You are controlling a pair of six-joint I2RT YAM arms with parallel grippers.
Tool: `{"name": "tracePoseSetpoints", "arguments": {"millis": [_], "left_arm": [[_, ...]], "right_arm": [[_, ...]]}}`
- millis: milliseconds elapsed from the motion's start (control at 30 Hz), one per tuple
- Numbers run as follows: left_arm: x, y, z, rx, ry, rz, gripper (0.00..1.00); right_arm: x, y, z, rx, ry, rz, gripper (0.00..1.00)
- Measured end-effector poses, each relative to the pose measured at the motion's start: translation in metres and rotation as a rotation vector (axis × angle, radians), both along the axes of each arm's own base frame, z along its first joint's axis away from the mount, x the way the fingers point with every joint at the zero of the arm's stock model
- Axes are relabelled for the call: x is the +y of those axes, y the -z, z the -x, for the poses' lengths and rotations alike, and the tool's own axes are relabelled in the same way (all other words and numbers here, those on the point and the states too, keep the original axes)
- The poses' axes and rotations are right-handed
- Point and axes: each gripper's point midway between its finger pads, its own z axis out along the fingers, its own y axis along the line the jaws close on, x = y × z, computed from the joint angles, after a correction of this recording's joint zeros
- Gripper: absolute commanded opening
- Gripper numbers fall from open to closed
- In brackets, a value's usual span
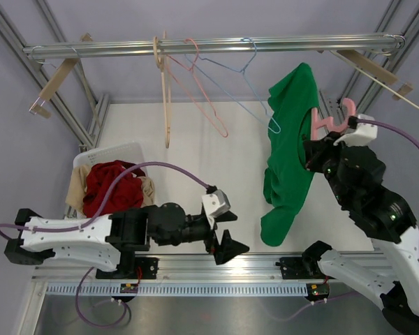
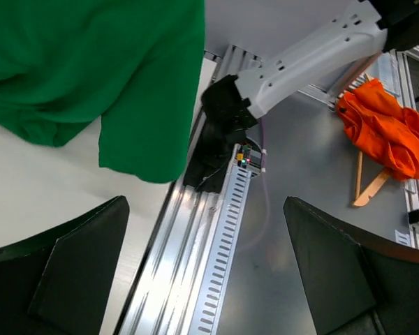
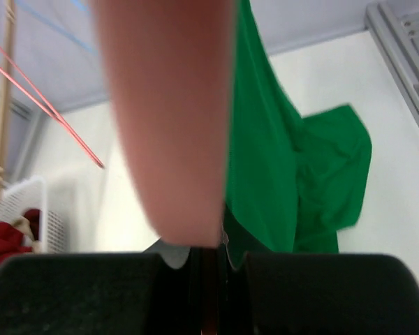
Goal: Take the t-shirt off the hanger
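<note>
A green t-shirt [image 1: 290, 153] hangs from a pink hanger [image 1: 328, 120] at the right and droops down toward the front rail. My right gripper [image 1: 320, 152] is shut on the hanger just below its hook. In the right wrist view the pink hanger [image 3: 167, 118] rises blurred out of my right gripper [image 3: 202, 251], with the t-shirt [image 3: 279, 160] draped to its right. My left gripper [image 1: 223, 236] stands open over the front rail, left of the shirt's lower hem and apart from it. Its wrist view has the t-shirt [image 2: 91, 63] above my left gripper [image 2: 204, 206], nothing between the fingers.
A white basket [image 1: 129, 150] with red clothes sits at the left. The overhead rail [image 1: 209, 47] carries a wooden hanger [image 1: 164, 91], a pink wire hanger [image 1: 206, 98] and a blue wire hanger [image 1: 255, 84]. An orange garment [image 2: 387, 132] lies beyond the right arm's base [image 2: 223, 112].
</note>
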Motion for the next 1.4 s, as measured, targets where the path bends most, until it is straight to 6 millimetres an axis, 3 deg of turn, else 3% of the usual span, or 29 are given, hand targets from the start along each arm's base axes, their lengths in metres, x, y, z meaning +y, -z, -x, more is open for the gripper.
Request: {"name": "tracePoseSetpoints", "arguments": {"millis": [233,433,600,667,700,733,800,833,867,1000,1133,1300,1400], "left_arm": [[-0.068,-0.03,0.027,-0.077,0.07,-0.006,0.99],[-0.124,-0.058,0.026,-0.129,0.055,0.029,0.99],[-0.162,-0.061,0.023,-0.159,0.035,0.019,0.99],[-0.175,-0.061,0.023,-0.165,0.028,0.019,0.91],[-0.18,-0.06,0.022,-0.166,0.023,0.017,0.7],[-0.183,-0.058,0.021,-0.164,0.016,0.013,0.56],[-0.185,-0.05,0.019,-0.175,0.003,-0.01,0.29],[-0.185,-0.048,0.017,-0.178,-0.004,-0.021,0.1],[-0.184,-0.047,0.017,-0.176,-0.01,-0.024,0.01],[-0.18,-0.046,0.02,-0.189,-0.019,-0.028,0.0],[-0.164,-0.029,0.049,-0.218,0.03,-0.063,0.0],[-0.127,0.007,0.097,-0.212,0.112,-0.111,0.0],[-0.11,0.031,0.105,-0.171,0.114,-0.137,0.0]], "right_arm": [[-0.025,-0.079,0.034,-0.182,0.018,-0.165,0.0],[-0.035,-0.117,0.052,-0.263,-0.005,-0.221,0.0],[-0.039,-0.149,0.074,-0.332,-0.06,-0.271,0.0],[-0.04,-0.157,0.081,-0.353,-0.082,-0.285,0.0],[-0.04,-0.159,0.083,-0.36,-0.095,-0.291,0.0],[-0.039,-0.16,0.085,-0.363,-0.106,-0.293,0.0],[-0.037,-0.161,0.088,-0.366,-0.125,-0.295,0.0],[-0.037,-0.16,0.089,-0.365,-0.127,-0.295,0.0],[-0.037,-0.16,0.09,-0.364,-0.129,-0.294,0.0],[-0.034,-0.16,0.092,-0.365,-0.151,-0.295,0.0],[-0.032,-0.163,0.09,-0.373,-0.158,-0.283,0.0],[-0.024,-0.174,0.07,-0.394,-0.139,-0.22,0.0],[-0.016,-0.19,0.059,-0.403,-0.146,-0.193,0.0]]}}
